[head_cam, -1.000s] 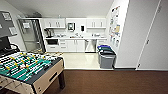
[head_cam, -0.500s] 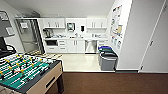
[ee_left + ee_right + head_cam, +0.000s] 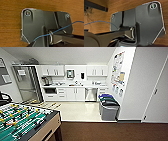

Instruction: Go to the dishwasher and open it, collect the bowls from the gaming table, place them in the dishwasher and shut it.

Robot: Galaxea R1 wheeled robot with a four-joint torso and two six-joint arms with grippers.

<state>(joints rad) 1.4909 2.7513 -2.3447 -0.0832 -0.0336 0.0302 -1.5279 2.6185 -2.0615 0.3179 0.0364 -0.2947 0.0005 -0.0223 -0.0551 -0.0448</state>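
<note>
Whole head view shifted since earlier frames: camera moved, foosball table (image 3: 23, 122) now further out of frame at lower left, kitchen nearer. Dishwasher (image 3: 90, 94) shut, steel front, in white cabinets (image 3: 71, 94) at far wall. Grey bin (image 3: 109, 109) beside right wall; contents hard to make out. Foosball table cut off by frame edge. Gripper fingers: cannot tell, either arm.

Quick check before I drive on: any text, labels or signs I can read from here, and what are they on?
None can be read.
Posters on the right wall: printing is there, too blurred to read.
Sheet on the glass door at left: blurred, unreadable.
Frame on the left wall: unreadable.
Dishwasher front: no label can be made out.
Bins: no marking can be made out.
Wrist views: no text on the dark plates.
</note>
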